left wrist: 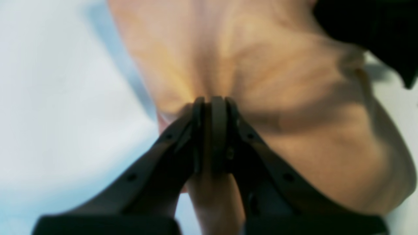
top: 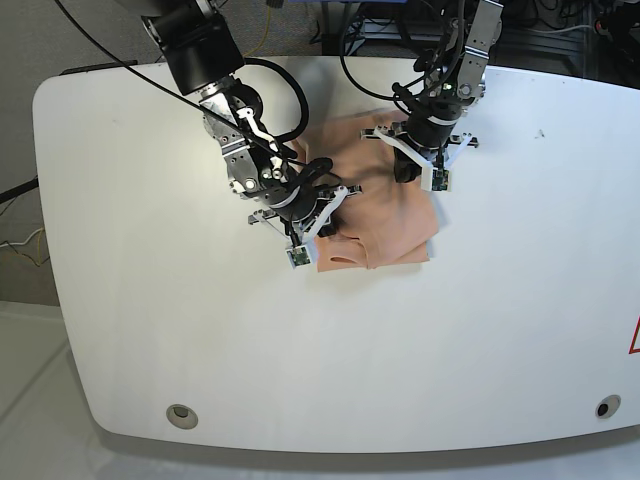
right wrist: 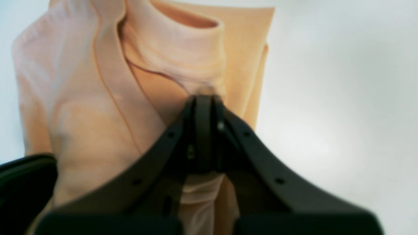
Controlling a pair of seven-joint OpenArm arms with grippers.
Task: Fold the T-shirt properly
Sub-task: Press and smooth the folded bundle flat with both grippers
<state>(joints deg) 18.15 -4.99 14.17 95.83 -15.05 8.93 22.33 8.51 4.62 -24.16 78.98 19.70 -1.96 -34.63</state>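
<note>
Pinching the shirt mid-fold, both the left gripper and the right gripper clamp cloth; sides look tucked, final folds remain.

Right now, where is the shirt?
In the base view the shirt lies bunched on the white table, near the middle toward the far edge, pinched between the right gripper and the left gripper.

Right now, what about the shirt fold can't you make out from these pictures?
- Base view: the T-shirt parts under both arms are hidden.
- Left wrist view: fabric is blurred; the left claw covers its pinch point.
- Right wrist view: the right claw hides the gripped edge; collar and sleeves cannot be told apart.
</note>
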